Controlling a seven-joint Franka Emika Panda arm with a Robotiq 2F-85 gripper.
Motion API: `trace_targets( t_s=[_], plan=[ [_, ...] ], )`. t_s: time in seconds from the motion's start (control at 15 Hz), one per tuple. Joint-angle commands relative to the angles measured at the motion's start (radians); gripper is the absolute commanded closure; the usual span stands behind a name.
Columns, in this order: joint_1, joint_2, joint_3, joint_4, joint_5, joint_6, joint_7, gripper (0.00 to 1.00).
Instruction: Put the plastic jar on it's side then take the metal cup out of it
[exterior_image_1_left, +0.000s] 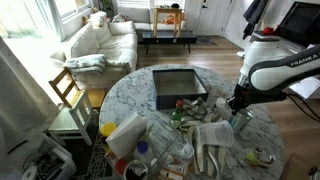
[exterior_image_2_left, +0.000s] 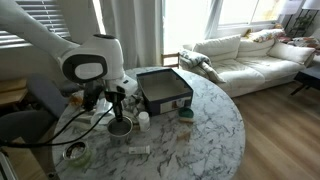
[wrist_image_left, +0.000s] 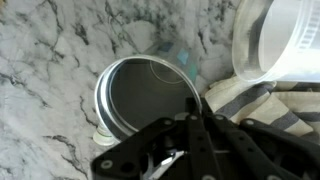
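Note:
In the wrist view the metal cup (wrist_image_left: 150, 95) is round and shiny with a dark inside, and stands on the marble table outside the jar. My gripper (wrist_image_left: 193, 108) is shut with its fingers pinched on the cup's near rim. The clear plastic jar (wrist_image_left: 285, 40) lies at the upper right, apart from the cup, with its wide mouth toward it. In an exterior view the gripper (exterior_image_2_left: 118, 104) is right over the cup (exterior_image_2_left: 120, 126). In an exterior view the gripper (exterior_image_1_left: 232, 103) hangs beside the whitish jar (exterior_image_1_left: 213, 133).
A black tray (exterior_image_1_left: 180, 88) sits mid-table and also shows in an exterior view (exterior_image_2_left: 165, 90). A striped cloth (wrist_image_left: 250, 100) lies beside the cup. A white jug with yellow (exterior_image_1_left: 125, 135) and a flat green-labelled tin (exterior_image_2_left: 75, 153) stand nearby. The round table's edge is close.

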Motion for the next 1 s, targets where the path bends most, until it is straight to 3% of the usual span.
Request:
trace_targets(
  t_s=[0.0,0.13,0.2,0.27,0.73,0.87,0.93],
  plan=[
    [0.004,-0.034,0.004,-0.057,-0.05,0.066,0.046,0.99],
    [0.004,-0.042,0.007,-0.067,-0.057,0.09,0.056,0.97],
    [0.005,-0.047,0.01,-0.071,-0.05,0.097,0.056,0.7],
    [0.006,-0.054,0.013,-0.076,-0.041,0.102,0.055,0.7],
    [0.0,-0.113,0.025,-0.047,-0.029,0.015,0.05,0.19],
    [-0.002,-0.14,0.021,-0.034,0.025,-0.016,0.029,0.03],
    [-0.004,-0.152,0.018,-0.027,0.05,-0.026,0.027,0.0]
  ],
)
